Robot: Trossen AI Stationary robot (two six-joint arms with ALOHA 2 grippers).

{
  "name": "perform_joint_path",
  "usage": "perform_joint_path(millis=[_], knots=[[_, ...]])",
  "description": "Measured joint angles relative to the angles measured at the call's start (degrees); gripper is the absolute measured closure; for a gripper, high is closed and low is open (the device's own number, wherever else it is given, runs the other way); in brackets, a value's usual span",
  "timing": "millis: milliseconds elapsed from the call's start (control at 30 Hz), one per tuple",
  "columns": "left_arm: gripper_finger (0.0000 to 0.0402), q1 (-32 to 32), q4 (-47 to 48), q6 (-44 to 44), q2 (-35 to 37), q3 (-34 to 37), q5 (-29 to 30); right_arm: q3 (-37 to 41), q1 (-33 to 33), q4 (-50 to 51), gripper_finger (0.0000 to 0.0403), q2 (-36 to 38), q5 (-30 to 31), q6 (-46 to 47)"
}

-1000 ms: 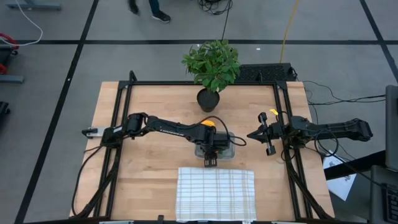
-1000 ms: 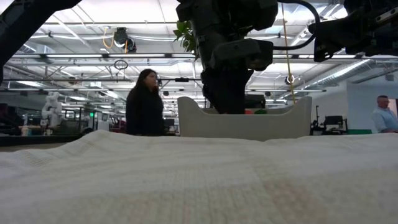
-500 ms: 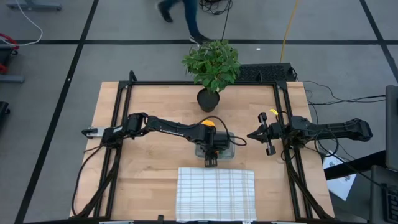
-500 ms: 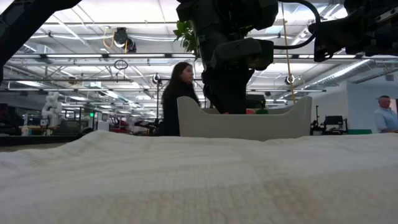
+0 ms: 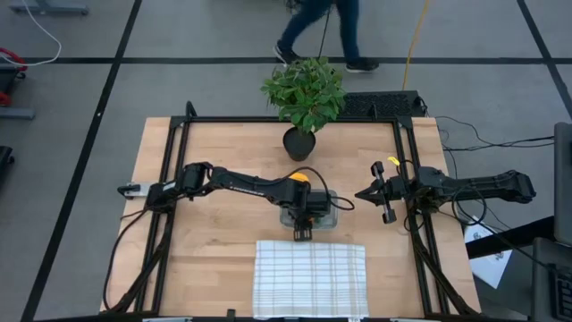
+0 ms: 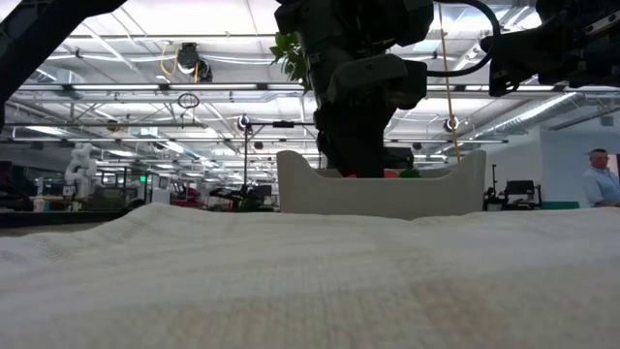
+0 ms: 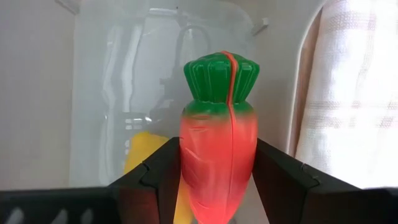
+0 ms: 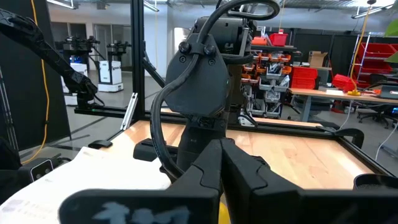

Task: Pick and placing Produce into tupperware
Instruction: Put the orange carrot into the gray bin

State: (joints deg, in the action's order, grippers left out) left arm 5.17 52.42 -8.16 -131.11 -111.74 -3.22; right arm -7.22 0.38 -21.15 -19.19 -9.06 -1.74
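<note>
My left gripper (image 5: 304, 213) reaches down into the clear tupperware (image 5: 329, 215) at the table's middle and is shut on the orange carrot with the green top (image 7: 219, 149). Through the left wrist view I see the tupperware's floor (image 7: 99, 93) behind the carrot. A yellow item (image 7: 144, 155) lies there; banana or lemon, I cannot tell. In the low view the gripper (image 6: 354, 145) stands behind the tupperware's near wall (image 6: 417, 194). My right gripper (image 5: 362, 192) waits shut above the table's right side. My left gripper pinches the carrot's orange body (image 7: 186, 168) between its two fingers (image 7: 163, 180), one on each side. The fingers come from above and cross the carrot, whose green top (image 7: 219, 78) points about level toward the table's right. Whether the top touches the floor, I cannot tell.
A white checked cloth (image 5: 310, 277) lies at the table's near edge, just in front of the tupperware. A potted green plant (image 5: 304, 94) stands at the far edge. A person (image 5: 326, 31) walks on the floor beyond the table.
Both arms have kept still. A person has walked along the floor beyond the table's far edge, from left toward right.
</note>
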Motion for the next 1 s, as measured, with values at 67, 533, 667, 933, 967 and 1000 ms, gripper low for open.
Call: perform_joint_path(millis=[67, 533, 667, 933, 967, 1000], knots=[[0.0227, 0.0, 0.0, 0.0, 0.0, 0.0, 0.0, 0.0, 0.0, 0.0, 0.0403, 0.0, 0.0, 0.0], [0.0227, 0.0, -0.4, -0.5, 0.0, 0.0, 0.0, 0.0, 0.0, 0.0, 0.0403, 0.0, 0.0, 0.0], [0.0227, 0.0, -0.5, -0.6, 0.0, 0.0, -0.3, 0.0, 0.0, 0.0, 0.0403, 0.0, 0.0, 0.0], [0.0227, 0.0, -1.1, 0.1, 0.0, 0.0, -2.8, 0.0, 0.0, 0.0, 0.0403, 0.0, 0.0, 0.0], [0.0227, 0.0, -1.5, 0.1, 0.0, 0.0, -2.8, 0.0, 0.0, 0.0, 0.0403, 0.0, 0.0, 0.0], [0.0227, 0.0, -1.7, 0.1, 0.0, 0.0, -2.8, 0.0, 0.0, 0.0, 0.0403, 0.0, 0.0, 0.0]])
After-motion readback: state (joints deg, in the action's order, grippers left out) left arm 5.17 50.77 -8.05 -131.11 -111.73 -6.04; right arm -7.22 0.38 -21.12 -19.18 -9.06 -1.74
